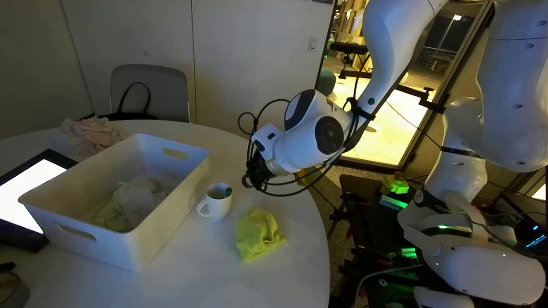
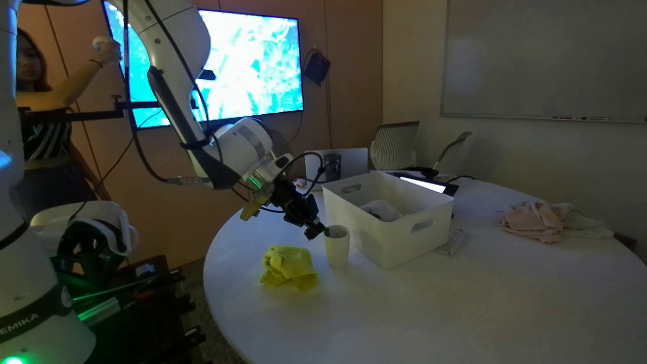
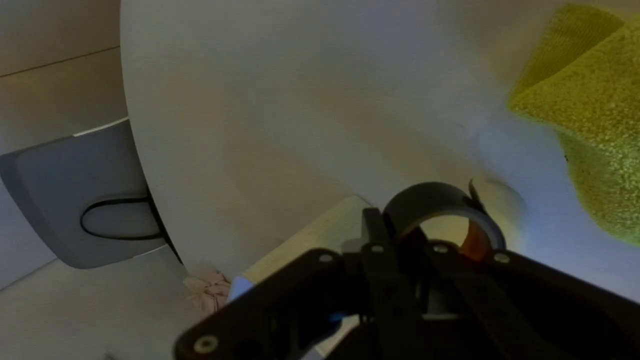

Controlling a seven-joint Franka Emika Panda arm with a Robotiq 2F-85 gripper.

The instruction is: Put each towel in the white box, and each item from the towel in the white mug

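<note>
A dark tape roll (image 3: 430, 197) with an orange inside juts from the fingertips of my gripper (image 3: 400, 240), which is shut on its wall. In an exterior view the gripper (image 2: 314, 230) hangs just above and beside the white mug (image 2: 337, 250). The mug (image 1: 219, 202) holds a small dark green item (image 1: 228, 192) at its rim. One yellow-green towel (image 1: 257, 235) lies rumpled on the table near the mug. Inside the white box (image 1: 171, 205) rest a whitish cloth (image 1: 135, 196) and a yellow-green towel (image 1: 112, 216) partly under it.
The box stands close behind the mug. A lit tablet (image 1: 32, 192) lies against the box's far side. A pinkish cloth heap (image 1: 96, 132) sits near the table's edge by a grey chair (image 1: 150, 90). A person (image 2: 55, 101) stands behind the arm.
</note>
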